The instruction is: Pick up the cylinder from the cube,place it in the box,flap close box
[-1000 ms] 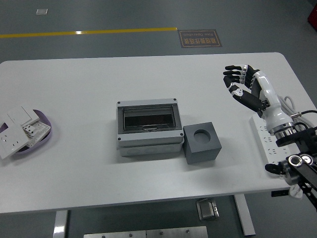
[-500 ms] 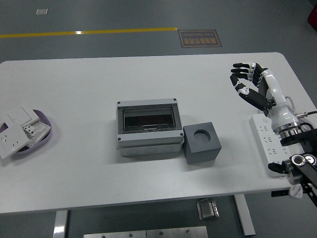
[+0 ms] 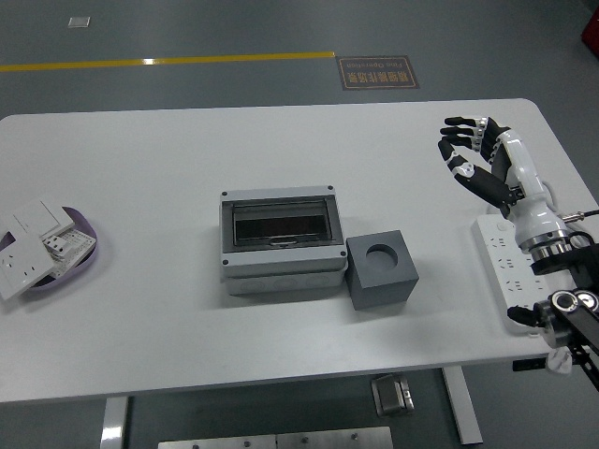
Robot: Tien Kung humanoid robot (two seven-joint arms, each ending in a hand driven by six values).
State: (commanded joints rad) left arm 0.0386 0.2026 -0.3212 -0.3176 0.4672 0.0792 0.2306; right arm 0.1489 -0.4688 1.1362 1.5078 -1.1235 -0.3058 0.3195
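Well to the left of the right robot hand sits the grey box, its clear flap down, with the dark cube touching its right side. On top of the cube is a round empty hole. The cylinder cannot be seen. Fingers are curled and hold nothing. A white power strip lies under the wrist at the surface's right edge. Bare surface separates the hand and cube.
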